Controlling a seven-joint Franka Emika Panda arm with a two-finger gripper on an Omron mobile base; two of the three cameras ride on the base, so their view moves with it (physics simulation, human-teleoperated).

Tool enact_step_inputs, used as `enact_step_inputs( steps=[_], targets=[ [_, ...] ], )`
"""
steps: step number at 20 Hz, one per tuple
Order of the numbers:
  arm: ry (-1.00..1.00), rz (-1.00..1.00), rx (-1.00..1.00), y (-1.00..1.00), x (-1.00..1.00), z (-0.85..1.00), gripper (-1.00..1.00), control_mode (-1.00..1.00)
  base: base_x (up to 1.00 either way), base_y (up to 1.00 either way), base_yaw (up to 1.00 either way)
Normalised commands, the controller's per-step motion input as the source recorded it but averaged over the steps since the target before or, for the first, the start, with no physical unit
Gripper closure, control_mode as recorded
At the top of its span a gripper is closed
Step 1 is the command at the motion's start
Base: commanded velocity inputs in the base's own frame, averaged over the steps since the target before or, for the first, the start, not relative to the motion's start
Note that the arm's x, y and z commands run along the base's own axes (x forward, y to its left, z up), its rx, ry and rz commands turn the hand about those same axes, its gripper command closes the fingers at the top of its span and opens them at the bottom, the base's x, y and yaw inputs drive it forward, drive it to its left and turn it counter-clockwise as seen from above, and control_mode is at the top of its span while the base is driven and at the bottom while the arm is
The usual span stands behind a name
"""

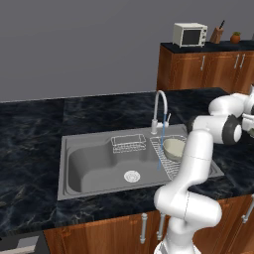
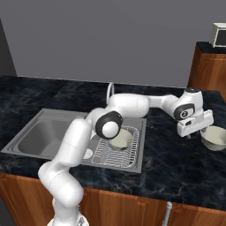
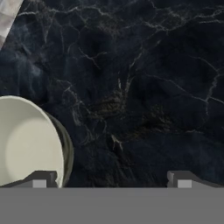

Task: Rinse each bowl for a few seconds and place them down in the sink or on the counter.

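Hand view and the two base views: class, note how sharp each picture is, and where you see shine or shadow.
Hand view: counter veins look soft and blurred; the bowl casts a dim shadow beside its rim. Left base view: sink evenly lit, basin walls shaded, no hard glare. Right base view: arm glossy with soft highlights; counter shows only faint sheen.
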Motion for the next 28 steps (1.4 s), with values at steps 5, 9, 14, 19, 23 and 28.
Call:
enact_step_inputs(
  steps=[5,9,14,19,23,28],
  targets=[
    [-0.01,0.00,-0.02,-0.05,0.08,-0.10,-1.00,-1.00,0.00,0.00,0.00],
    [0.00,0.00,-0.01,-0.10,0.12,-0.01,-1.00,-1.00,0.00,0.00,0.00],
    [0.00,0.00,0.00,-0.16,0.16,0.00,-1.00,-1.00,0.00,0.00,0.00],
    [0.00,0.00,0.00,-0.17,0.15,0.00,-1.00,-1.00,0.00,0.00,0.00],
    [0.00,0.00,0.00,-0.18,0.15,0.00,-1.00,-1.00,0.00,0.00,0.00],
    [0.00,0.00,0.00,-0.11,0.16,-0.05,-1.00,-1.00,0.00,0.00,0.00]
  ],
)
